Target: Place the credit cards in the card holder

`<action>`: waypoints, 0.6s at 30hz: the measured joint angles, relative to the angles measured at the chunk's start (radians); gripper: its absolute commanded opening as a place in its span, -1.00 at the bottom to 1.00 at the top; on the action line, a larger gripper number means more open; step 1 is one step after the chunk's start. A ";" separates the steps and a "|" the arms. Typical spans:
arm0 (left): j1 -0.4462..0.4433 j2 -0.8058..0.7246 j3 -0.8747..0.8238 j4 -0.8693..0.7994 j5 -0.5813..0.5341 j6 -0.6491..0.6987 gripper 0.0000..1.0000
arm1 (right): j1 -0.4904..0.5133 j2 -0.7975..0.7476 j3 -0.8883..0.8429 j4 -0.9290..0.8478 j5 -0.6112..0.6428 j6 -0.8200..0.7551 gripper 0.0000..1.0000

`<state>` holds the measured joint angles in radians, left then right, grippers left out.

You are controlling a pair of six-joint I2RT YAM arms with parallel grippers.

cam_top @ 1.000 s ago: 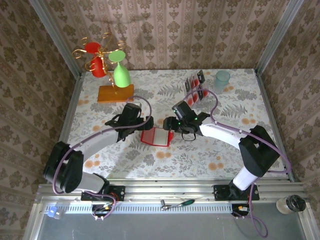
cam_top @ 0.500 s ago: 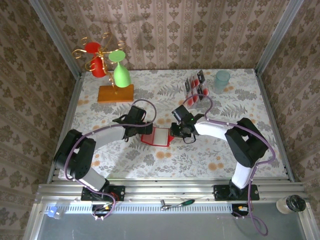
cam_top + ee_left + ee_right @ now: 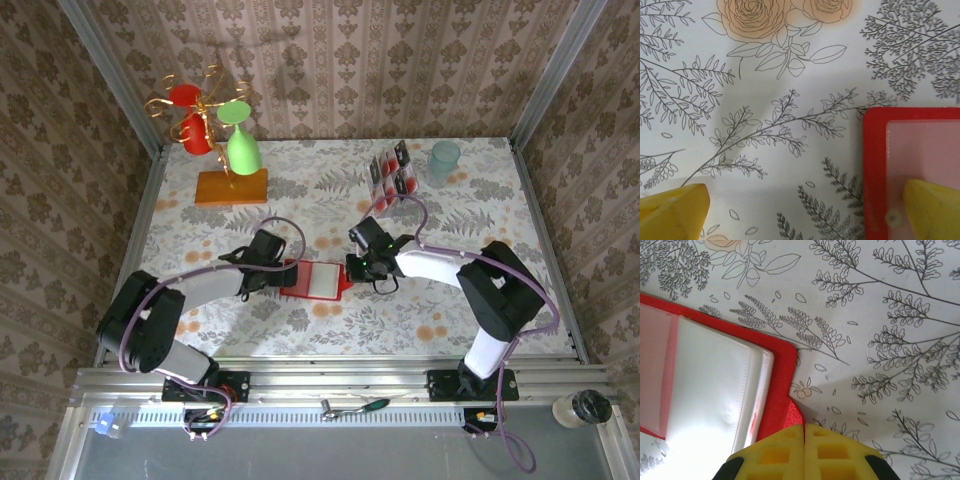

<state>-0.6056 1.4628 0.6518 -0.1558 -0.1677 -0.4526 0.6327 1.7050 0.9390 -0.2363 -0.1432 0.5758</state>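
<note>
The card holder (image 3: 318,281) lies open on the flowered table, red rim around pale pockets. My left gripper (image 3: 284,273) stands open over its left edge. In the left wrist view one yellow fingertip (image 3: 935,210) hangs over the card holder's (image 3: 875,165) pink pocket, the other fingertip (image 3: 670,210) over bare cloth, and the left gripper (image 3: 802,215) holds nothing. My right gripper (image 3: 353,268) is shut on the right edge. In the right wrist view the right gripper (image 3: 804,432) pinches a raised red tab of the card holder (image 3: 782,375). The credit cards (image 3: 390,178) stand at the back right.
A clear rack (image 3: 397,168) holds the cards, with a teal cup (image 3: 444,160) to its right. At the back left an orange block (image 3: 231,186) carries a gold stand with red and green glasses (image 3: 242,148). Walls close in the table on three sides.
The right gripper has shut on the card holder's right edge. Both grippers came down to the holder, which now lies wider open and slightly nearer.
</note>
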 measured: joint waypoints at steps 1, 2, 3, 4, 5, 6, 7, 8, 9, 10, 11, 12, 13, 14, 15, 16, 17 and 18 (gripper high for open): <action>-0.003 -0.011 -0.008 0.004 0.002 -0.005 1.00 | 0.000 -0.009 -0.006 -0.002 0.000 -0.003 -1.00; -0.007 -0.021 -0.018 0.009 0.003 -0.014 1.00 | 0.000 -0.017 -0.014 -0.003 0.000 -0.005 -1.00; -0.011 -0.029 -0.026 0.013 0.005 -0.023 1.00 | 0.000 -0.024 -0.020 -0.007 0.000 -0.005 -1.00; -0.016 -0.034 -0.034 0.018 0.006 -0.030 1.00 | 0.000 -0.029 -0.025 -0.008 0.000 -0.005 -0.99; -0.022 -0.039 -0.043 0.023 0.006 -0.040 1.00 | 0.000 -0.033 -0.027 -0.012 0.000 -0.006 -0.97; -0.028 -0.042 -0.051 0.027 0.006 -0.049 1.00 | 0.000 -0.034 -0.027 -0.017 0.000 -0.009 -0.95; -0.035 -0.043 -0.057 0.029 0.006 -0.055 1.00 | 0.000 -0.035 -0.027 -0.020 0.000 -0.013 -0.95; -0.042 -0.045 -0.062 0.030 0.006 -0.064 1.00 | 0.000 -0.036 -0.027 -0.024 0.000 -0.018 -0.94; -0.050 -0.046 -0.067 0.030 0.005 -0.072 1.00 | 0.000 -0.036 -0.027 -0.029 0.000 -0.022 -0.94; -0.057 -0.047 -0.071 0.035 -0.002 -0.077 1.00 | 0.000 -0.037 -0.027 -0.033 0.000 -0.024 -0.93; -0.063 -0.050 -0.074 0.039 -0.004 -0.084 1.00 | 0.000 -0.037 -0.027 -0.034 0.000 -0.027 -0.93; -0.069 -0.053 -0.079 0.042 -0.008 -0.092 1.00 | 0.000 -0.037 -0.027 -0.035 0.000 -0.029 -0.93; -0.076 -0.055 -0.082 0.045 -0.013 -0.098 1.00 | 0.000 -0.037 -0.027 -0.036 0.000 -0.031 -0.92; -0.084 -0.058 -0.085 0.048 -0.019 -0.105 1.00 | 0.000 -0.037 -0.027 -0.037 0.000 -0.031 -0.92; -0.091 -0.060 -0.089 0.050 -0.025 -0.112 1.00 | -0.002 -0.037 -0.027 -0.037 0.000 -0.031 -0.92; -0.098 -0.061 -0.091 0.052 -0.030 -0.119 1.00 | -0.003 -0.037 -0.027 -0.037 0.000 -0.031 -0.92; -0.107 -0.063 -0.094 0.053 -0.034 -0.126 1.00 | -0.005 -0.037 -0.027 -0.037 0.000 -0.031 -0.91; -0.114 -0.064 -0.096 0.053 -0.040 -0.132 1.00 | -0.006 -0.037 -0.027 -0.037 0.000 -0.031 -0.90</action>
<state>-0.7200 1.3983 0.5556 -0.1028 -0.2081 -0.5846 0.6266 1.6684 0.9115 -0.2733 -0.1432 0.5446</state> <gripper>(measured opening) 0.999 0.064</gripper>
